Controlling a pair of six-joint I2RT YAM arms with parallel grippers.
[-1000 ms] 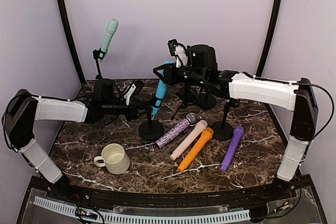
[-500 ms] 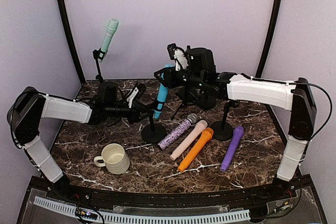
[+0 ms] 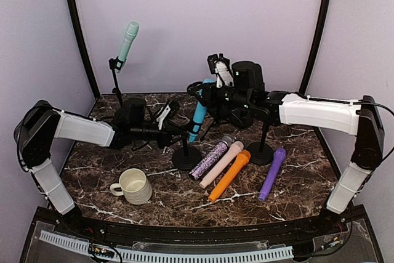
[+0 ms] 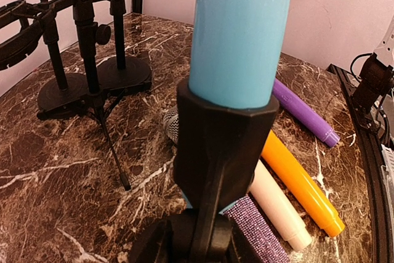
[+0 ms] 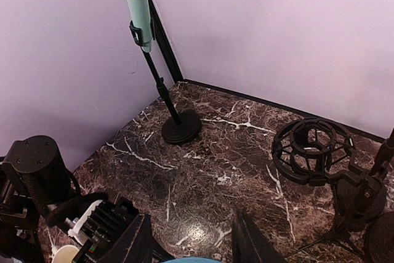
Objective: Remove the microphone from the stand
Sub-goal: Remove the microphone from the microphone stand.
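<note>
Nearest the arms, on the marbled tabletop (image 3: 92, 167), a cream mug (image 3: 134, 185) sits to the near left of the black stand (image 3: 186, 157). To the stand's near right four loose microphones lie fanned out: a glittery microphone (image 3: 209, 157), a pale pink microphone (image 3: 221, 163), an orange microphone (image 3: 230, 174) and, furthest from the stand, a purple microphone (image 3: 272, 173).

The stand carries the blue microphone (image 3: 198, 115), seated on a slant in the stand's clip; it is not yet out. The left pincer (image 3: 174, 130) reaches in low from the stand's left and looks clenched on the stem just under the clip (presumably to keep the stand from lifting or tipping). The right pincer (image 3: 208, 90) is above the stand, clamped on the blue microphone's upper end; its fingers (image 5: 132, 238) flank the blue tip in the wrist view. That grip suits drawing the microphone up along its own slant.

Beyond the stand an empty shock mount (image 5: 311, 146) waits. Far to the stand's left, by the wall, a teal microphone (image 3: 128, 40) rides a tall stand (image 3: 114, 84).
</note>
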